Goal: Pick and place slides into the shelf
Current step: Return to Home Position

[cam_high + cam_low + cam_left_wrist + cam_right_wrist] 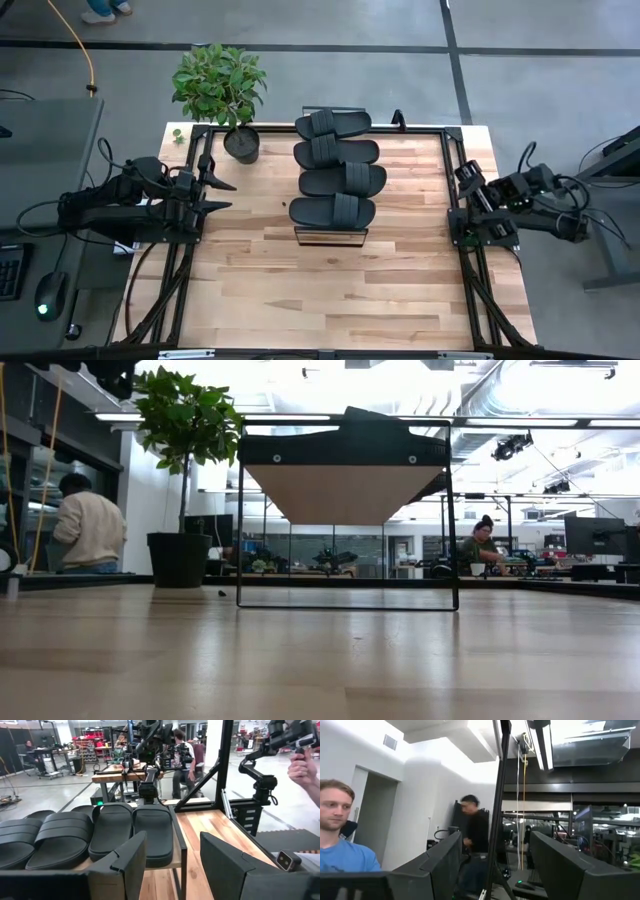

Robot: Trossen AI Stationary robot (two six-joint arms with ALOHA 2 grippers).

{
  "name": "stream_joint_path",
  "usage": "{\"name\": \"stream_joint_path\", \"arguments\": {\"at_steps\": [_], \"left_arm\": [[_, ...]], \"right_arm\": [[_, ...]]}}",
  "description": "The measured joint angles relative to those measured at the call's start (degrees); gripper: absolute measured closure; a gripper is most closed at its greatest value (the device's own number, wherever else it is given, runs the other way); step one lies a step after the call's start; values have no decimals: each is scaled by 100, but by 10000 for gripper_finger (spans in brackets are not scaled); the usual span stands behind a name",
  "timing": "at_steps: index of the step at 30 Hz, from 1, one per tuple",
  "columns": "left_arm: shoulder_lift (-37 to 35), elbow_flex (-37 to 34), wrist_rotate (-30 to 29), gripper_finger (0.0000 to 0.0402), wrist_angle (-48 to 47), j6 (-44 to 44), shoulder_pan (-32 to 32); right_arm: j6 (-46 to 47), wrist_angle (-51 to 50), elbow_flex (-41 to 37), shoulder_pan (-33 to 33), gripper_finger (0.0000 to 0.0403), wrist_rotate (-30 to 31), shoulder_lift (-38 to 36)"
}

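Note:
Several black slides (pixel 336 166) lie side by side in a row on top of the shelf (pixel 330 238), which stands at the table's middle. The left wrist view shows the slides (pixel 115 832) resting sole-down on the shelf's plank. In the low view the shelf (pixel 345 490) appears as a raised board on a thin dark frame. My left gripper (pixel 222 196) hovers at the table's left edge, open and pointing level at the shelf, with nothing between its fingers (pixel 125 865). My right gripper (pixel 468 195) is pulled back at the table's right edge, open and tilted upward, also with nothing in it (pixel 495 865).
A potted plant (pixel 225 95) stands at the far left corner of the table, close to the shelf's far end. Dark frame rails (pixel 455 170) run along the table's sides. Bare wooden tabletop (pixel 330 295) lies between the shelf and the near edge. People are in the room beyond.

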Motion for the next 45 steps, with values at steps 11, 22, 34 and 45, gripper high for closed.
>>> {"name": "stream_joint_path", "arguments": {"at_steps": [11,22,34,45], "left_arm": [[-2,0,264,234,4,39,0],[-118,-517,500,234,682,-91,-2],[-131,-1091,499,234,1424,-250,-2],[-131,-1259,544,234,1585,-277,-2]], "right_arm": [[-110,439,-345,-1,174,-14,0],[39,1583,-977,-2,174,-187,-2],[55,2728,-1690,0,174,-146,-6],[212,3357,-2136,0,174,-19,-6]]}}
